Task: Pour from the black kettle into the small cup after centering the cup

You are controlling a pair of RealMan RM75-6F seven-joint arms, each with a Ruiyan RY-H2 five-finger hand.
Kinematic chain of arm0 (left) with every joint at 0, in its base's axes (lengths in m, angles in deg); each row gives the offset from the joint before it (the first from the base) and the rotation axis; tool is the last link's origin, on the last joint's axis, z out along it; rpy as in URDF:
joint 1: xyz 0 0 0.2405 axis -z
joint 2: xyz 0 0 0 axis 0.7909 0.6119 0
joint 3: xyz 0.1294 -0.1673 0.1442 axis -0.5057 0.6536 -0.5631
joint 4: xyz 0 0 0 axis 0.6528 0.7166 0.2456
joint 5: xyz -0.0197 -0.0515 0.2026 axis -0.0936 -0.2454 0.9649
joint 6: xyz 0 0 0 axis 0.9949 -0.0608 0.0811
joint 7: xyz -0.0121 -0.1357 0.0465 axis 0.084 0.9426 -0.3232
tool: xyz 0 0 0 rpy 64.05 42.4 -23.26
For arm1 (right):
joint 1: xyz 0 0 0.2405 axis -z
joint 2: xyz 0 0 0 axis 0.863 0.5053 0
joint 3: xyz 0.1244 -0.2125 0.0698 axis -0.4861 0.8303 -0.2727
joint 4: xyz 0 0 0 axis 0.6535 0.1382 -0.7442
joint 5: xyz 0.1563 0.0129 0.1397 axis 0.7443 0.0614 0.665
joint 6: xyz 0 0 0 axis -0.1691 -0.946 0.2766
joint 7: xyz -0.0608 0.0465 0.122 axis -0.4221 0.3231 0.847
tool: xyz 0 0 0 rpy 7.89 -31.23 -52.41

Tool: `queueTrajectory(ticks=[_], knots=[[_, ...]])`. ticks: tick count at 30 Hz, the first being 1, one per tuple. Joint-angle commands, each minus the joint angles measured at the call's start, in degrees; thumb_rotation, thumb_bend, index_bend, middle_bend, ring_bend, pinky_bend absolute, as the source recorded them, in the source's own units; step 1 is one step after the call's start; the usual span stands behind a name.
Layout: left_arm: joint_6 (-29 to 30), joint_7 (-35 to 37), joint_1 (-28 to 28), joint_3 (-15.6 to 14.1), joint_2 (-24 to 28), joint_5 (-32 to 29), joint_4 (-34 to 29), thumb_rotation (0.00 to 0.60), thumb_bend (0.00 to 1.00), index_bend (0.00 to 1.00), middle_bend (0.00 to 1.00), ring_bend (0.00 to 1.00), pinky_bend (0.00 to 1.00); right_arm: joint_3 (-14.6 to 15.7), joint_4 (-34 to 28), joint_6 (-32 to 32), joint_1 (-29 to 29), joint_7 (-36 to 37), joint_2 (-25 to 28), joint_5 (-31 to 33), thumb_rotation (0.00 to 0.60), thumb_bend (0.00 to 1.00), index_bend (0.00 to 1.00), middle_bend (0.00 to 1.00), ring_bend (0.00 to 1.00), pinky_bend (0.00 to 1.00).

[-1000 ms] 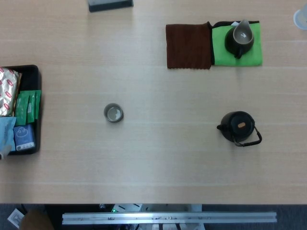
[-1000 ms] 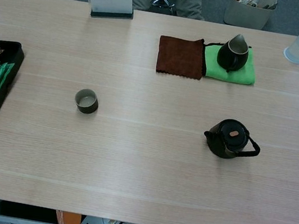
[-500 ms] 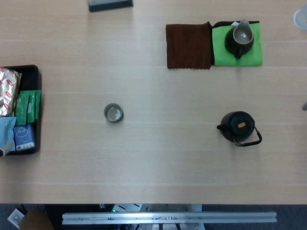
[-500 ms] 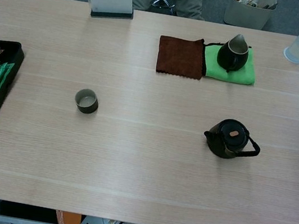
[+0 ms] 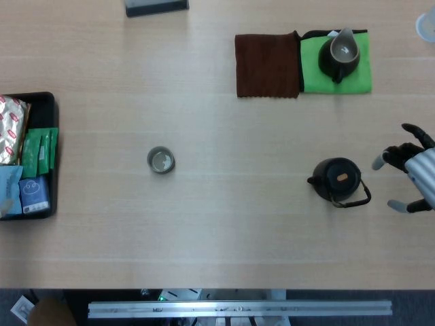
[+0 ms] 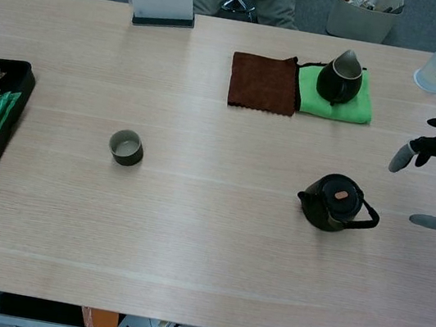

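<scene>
— So where does the right hand (image 5: 414,176) sit?
— Beside the black kettle (image 5: 338,180), fingers spread wide, holding nothing.
— And the small cup (image 5: 161,160)?
— Standing left of centre on the worktop (image 5: 224,224), well apart from the kettle.

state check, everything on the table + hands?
black kettle: upright, lid on, untouched
small cup: upright, left of centre
right hand: fingers spread, holding nothing, apart from kettle
pitcher: upright on green cloth
brown cloth: flat
tray: holds packets
</scene>
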Motion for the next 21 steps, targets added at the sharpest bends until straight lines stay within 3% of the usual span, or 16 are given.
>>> queueTrajectory(ticks=[1, 21], knots=[[0.0, 0.0, 0.0, -0.1, 0.1, 0.1, -0.1, 0.6, 0.06, 0.25, 0.22, 0.19, 0.16, 0.4, -0.1, 0.3, -0.3, -0.2, -0.7, 0.0, 0.6, 0.0, 0.41, 0.43, 0.4, 0.07], [1.4, 3.7, -1.3, -1.4, 1.6, 1.9, 0.4, 0.6, 0.06, 0.25, 0.22, 0.19, 0.16, 3.4, 1.3, 3.3, -0.7, -4.6, -5.8, 2.3, 0.6, 0.0, 0.42, 0.44, 0.41, 0.06]])
